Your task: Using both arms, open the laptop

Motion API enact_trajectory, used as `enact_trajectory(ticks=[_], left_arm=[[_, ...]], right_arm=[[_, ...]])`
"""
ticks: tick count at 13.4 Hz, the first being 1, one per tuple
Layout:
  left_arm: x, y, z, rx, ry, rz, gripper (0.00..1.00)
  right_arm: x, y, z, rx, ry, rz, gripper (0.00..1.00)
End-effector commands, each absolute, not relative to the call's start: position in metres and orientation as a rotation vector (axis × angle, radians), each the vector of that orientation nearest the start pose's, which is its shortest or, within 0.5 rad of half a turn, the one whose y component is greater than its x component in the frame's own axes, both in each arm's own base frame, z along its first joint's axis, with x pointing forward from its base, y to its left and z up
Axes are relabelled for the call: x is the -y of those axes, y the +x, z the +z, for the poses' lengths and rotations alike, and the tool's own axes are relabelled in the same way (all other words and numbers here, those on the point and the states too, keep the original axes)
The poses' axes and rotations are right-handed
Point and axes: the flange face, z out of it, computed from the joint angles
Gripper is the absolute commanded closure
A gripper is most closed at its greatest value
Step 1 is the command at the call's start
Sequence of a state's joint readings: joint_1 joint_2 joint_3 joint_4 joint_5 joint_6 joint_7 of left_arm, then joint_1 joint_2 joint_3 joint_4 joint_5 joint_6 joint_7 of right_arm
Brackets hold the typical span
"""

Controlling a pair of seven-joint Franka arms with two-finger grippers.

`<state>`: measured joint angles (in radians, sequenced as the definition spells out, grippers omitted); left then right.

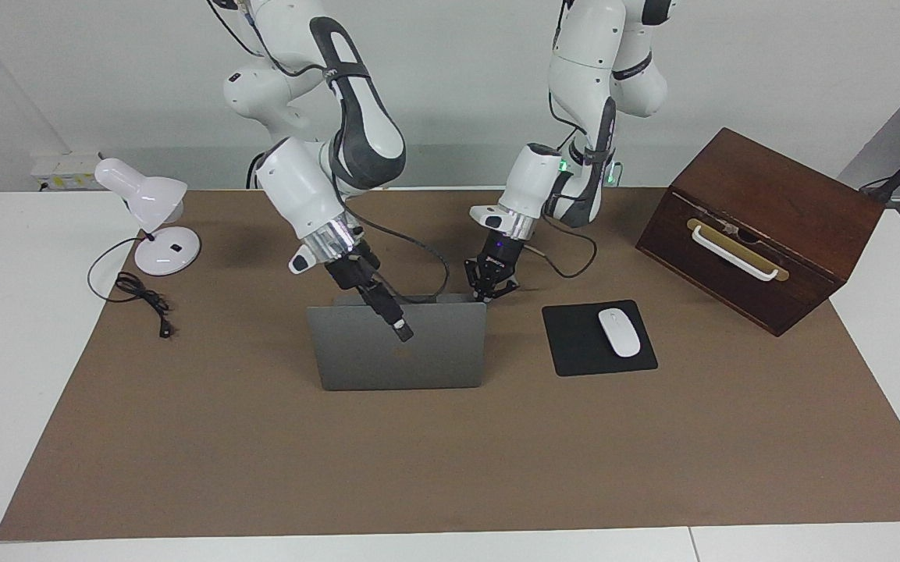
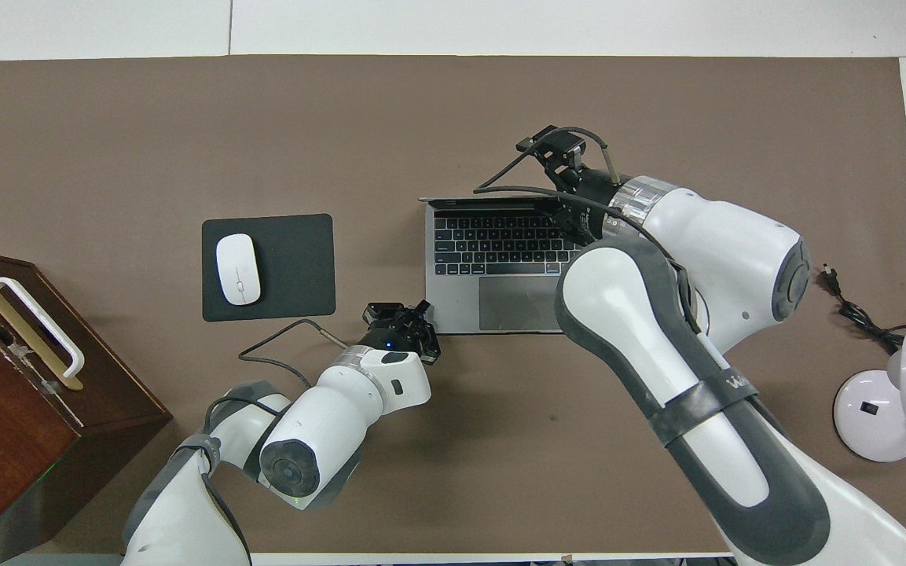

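Note:
The silver-grey laptop (image 1: 438,355) stands open in the middle of the brown mat, its lid raised nearly upright with the back facing away from the robots. Its black keyboard (image 2: 492,244) and grey trackpad (image 2: 519,303) show in the overhead view. My right gripper (image 1: 396,324) sits open over the lid's top edge near its middle, one finger down the lid's back; it also shows in the overhead view (image 2: 572,214). My left gripper (image 1: 489,292) rests low at the base's corner nearest the robots, toward the left arm's end, and shows in the overhead view (image 2: 421,316).
A black mouse pad (image 1: 574,343) with a white mouse (image 1: 619,332) lies beside the laptop toward the left arm's end. A brown wooden box (image 1: 762,226) with a white handle stands past it. A white desk lamp (image 1: 149,207) and its cable (image 1: 141,300) sit at the right arm's end.

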<state>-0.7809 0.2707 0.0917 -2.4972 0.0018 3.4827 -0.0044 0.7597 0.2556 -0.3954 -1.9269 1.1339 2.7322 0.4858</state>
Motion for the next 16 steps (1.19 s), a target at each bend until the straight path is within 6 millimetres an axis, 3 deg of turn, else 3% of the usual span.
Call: enact_trajectory(ticks=[1,16], left_arm=[[0.346,0.384,0.254,-1.144,-2.969,-1.117,1.00],[0.348,0.383,0.254,-1.153,-2.966,-1.117,1.00]], right_arm=[[-0.203,0.624,0.424,-1.099,-2.040,-0.293,0.00],[-0.190,0.676,0.410,-1.084,-2.072,-0.369,0.00]])
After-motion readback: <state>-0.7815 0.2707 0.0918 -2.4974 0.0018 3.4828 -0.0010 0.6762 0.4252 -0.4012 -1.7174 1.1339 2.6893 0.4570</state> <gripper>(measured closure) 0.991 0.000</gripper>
